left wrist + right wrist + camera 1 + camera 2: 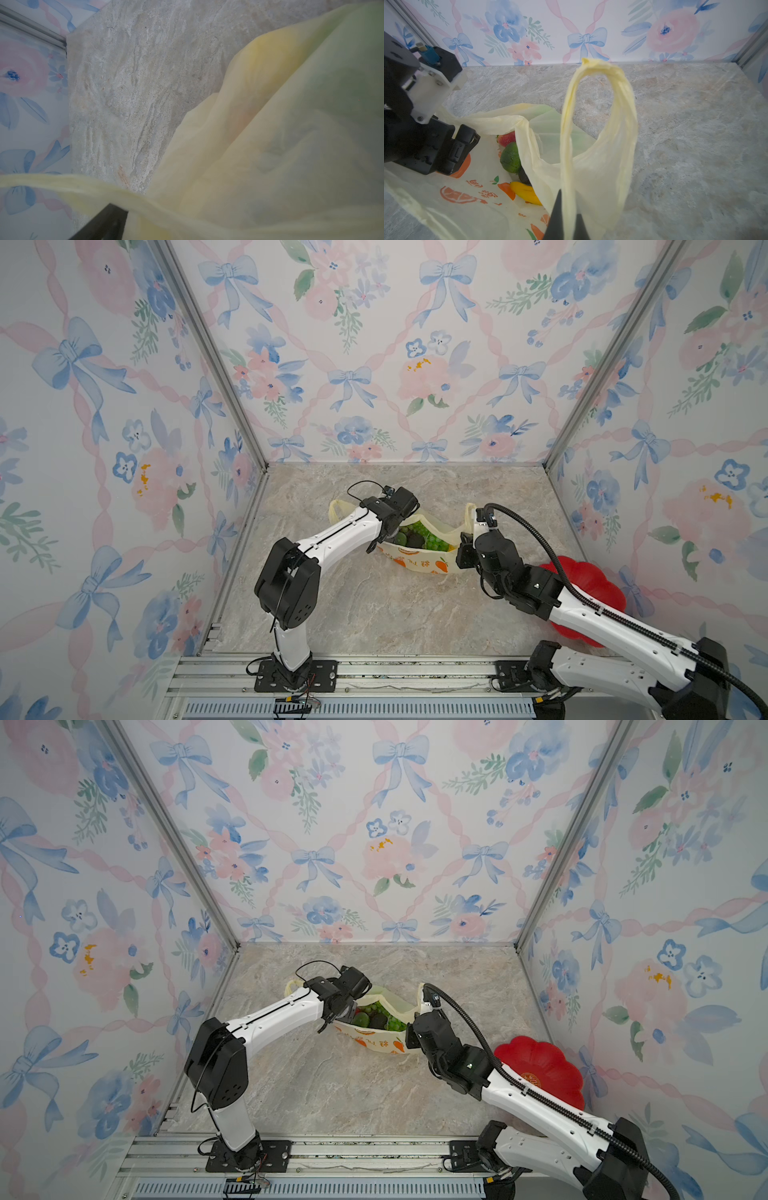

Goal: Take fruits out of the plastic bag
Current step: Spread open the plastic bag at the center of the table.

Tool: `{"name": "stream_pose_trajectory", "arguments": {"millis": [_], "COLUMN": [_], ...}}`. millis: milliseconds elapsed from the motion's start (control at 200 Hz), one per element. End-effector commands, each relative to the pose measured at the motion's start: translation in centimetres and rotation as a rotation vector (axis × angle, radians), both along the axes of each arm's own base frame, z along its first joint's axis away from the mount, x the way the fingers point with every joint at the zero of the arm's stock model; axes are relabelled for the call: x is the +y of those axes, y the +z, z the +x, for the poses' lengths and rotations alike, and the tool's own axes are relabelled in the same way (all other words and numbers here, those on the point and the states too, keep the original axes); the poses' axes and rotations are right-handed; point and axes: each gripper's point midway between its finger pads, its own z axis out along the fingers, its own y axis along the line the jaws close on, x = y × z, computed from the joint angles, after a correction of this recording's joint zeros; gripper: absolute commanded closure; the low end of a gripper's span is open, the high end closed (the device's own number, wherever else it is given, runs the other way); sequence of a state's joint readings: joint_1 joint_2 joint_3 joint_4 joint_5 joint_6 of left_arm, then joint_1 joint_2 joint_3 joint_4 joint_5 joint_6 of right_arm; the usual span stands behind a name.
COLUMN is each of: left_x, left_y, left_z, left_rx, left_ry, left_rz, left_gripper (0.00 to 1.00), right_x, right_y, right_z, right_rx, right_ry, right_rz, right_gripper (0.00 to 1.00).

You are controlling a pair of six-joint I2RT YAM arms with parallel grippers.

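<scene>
The left tool [380, 541] sits at the left end of the plastic bag's [415, 562] open mouth, its jaws spread, how wide impossible to tell, the fruits [419, 537] heaped just right of it inside, while the right tool [568, 221], closed tight on the loop handle [565, 128], holds up the right end.

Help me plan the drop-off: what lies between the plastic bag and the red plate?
The right arm's black wrist fills the stretch from plastic bag to red plate, above the table. Both top views show it.

Bright even light, faint shadows, left wrist close-up blurred
</scene>
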State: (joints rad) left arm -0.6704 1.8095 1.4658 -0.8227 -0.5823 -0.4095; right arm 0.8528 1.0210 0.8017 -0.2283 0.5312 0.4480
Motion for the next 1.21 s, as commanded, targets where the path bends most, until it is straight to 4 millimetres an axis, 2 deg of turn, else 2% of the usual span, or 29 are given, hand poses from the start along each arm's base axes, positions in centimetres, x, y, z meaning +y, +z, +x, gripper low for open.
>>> {"name": "stream_pose_trajectory", "arguments": {"millis": [0,65,230,330,450,595,720,835,945,985,1095,1115,1200], "left_x": [0.2,0.7,1.9,3.2,4.7,6.1,5.9,5.8,5.3,5.1,4.4,4.3,3.9], "left_y": [-0.7,-0.8,0.1,1.7,3.9,6.7,7.1,6.3,5.6,5.6,5.8,5.8,6.2], "left_z": [1.1,1.8,3.3,3.6,3.6,2.3,0.9,-0.3,-0.9,-1.0,-0.9,-0.9,-0.8], "left_rx": [-0.018,-0.038,-0.127,-0.201,-0.292,-0.398,-0.408,-0.386,-0.357,-0.351,-0.350,-0.351,-0.360], "left_ry": [0.033,0.050,0.083,0.128,0.166,0.175,0.151,0.138,0.121,0.113,0.093,0.088,0.080], "left_rz": [-0.072,-0.102,-0.199,-0.307,-0.517,-0.668,-0.731,-0.753,-0.774,-0.779,-0.785,-0.784,-0.783], "left_gripper": [0.21,0.30,0.66,0.84,1.00,1.00,1.00,1.00,1.00,1.00,1.00,1.00,1.00], "right_x": [-1.0,-1.7,-2.8,-3.3,-3.8,-3.3,-2.4,-2.5,-3.9,-4.5,-5.9,-6.1,-7.4], "right_y": [0.3,0.1,-0.5,-0.9,-0.3,1.3,0.4,-1.7,-2.5,-2.2,-0.1,0.4,2.8], "right_z": [-0.1,0.1,0.5,1.4,3.6,6.1,7.0,6.7,5.4,4.8,2.9,2.5,1.0], "right_rx": [-0.006,0.004,0.028,0.055,0.069,0.042,0.066,0.118,0.156,0.161,0.155,0.151,0.123], "right_ry": [-0.032,-0.057,-0.079,-0.080,-0.085,-0.082,-0.068,-0.082,-0.108,-0.111,-0.097,-0.093,-0.106], "right_rz": [-0.012,-0.010,0.028,0.092,0.187,0.194,0.185,0.162,0.101,0.078,-0.004,-0.027,-0.141], "right_gripper": [1.00,1.00,1.00,1.00,1.00,1.00,0.99,0.83,0.50,0.39,0.20,0.14,0.06]}}
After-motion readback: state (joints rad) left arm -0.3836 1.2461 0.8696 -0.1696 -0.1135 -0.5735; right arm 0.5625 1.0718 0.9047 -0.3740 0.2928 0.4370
